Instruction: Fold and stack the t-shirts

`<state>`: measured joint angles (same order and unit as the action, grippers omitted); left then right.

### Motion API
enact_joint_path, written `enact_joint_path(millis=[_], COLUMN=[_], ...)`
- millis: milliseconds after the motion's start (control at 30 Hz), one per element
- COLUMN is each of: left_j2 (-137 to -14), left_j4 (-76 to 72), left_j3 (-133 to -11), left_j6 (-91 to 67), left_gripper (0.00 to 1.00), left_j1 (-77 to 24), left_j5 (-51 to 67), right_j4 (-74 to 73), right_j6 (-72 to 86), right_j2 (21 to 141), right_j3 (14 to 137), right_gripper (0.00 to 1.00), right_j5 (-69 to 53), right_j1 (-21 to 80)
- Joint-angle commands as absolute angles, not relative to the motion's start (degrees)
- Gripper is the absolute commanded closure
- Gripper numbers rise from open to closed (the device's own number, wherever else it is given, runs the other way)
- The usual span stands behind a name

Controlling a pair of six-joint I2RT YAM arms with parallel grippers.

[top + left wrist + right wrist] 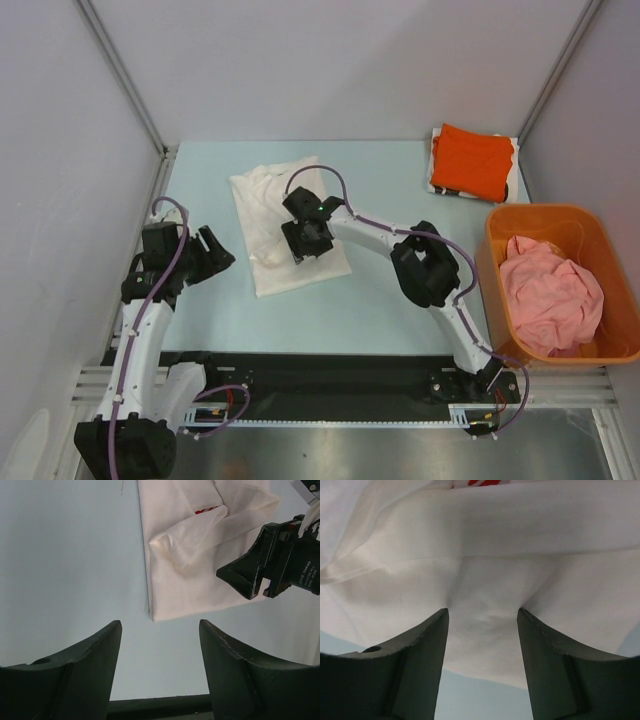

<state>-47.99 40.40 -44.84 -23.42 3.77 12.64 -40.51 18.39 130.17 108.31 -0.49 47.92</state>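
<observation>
A white t-shirt (285, 225) lies partly folded on the pale table, left of centre, with a loose fold across it (200, 530) and a bit of red print (482, 482) showing. My right gripper (303, 243) is open, its tips pressed down on the white cloth (482, 612) near the shirt's near edge. My left gripper (218, 252) is open and empty, over bare table left of the shirt (160, 625). An orange t-shirt (472, 160) lies folded at the back right. A pink t-shirt (548, 290) is bunched in the basket.
The rigid orange plastic basket (505, 275) stands at the right edge of the table. A white cloth with dark print (436, 186) peeks out under the orange shirt. Grey walls close in the table on three sides. The right gripper shows in the left wrist view (272, 570).
</observation>
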Motion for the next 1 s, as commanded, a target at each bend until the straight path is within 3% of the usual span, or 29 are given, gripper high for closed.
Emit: enact_joint_path(millis=[0,633,967], left_j2=[-47.81,-46.93,-47.02], left_j4=[39.11,38.76,38.76], left_j3=[-44.38,-44.30,-44.21], left_j6=[-21.80,-21.53,-21.53], left_gripper=[0.31,0.31,0.31], left_j1=[3.52,3.52,3.52], left_j5=[12.66,13.54,13.27], right_j4=[-44.47,-51.24,-46.16], right_j6=[16.44,16.00,16.96], right_j2=[131.48,145.10,148.88], right_j3=[113.02,133.93,143.77], right_gripper=[0.38,0.38,0.35], right_j5=[4.57,7.91,8.88], right_j1=[48.16,49.22,46.24])
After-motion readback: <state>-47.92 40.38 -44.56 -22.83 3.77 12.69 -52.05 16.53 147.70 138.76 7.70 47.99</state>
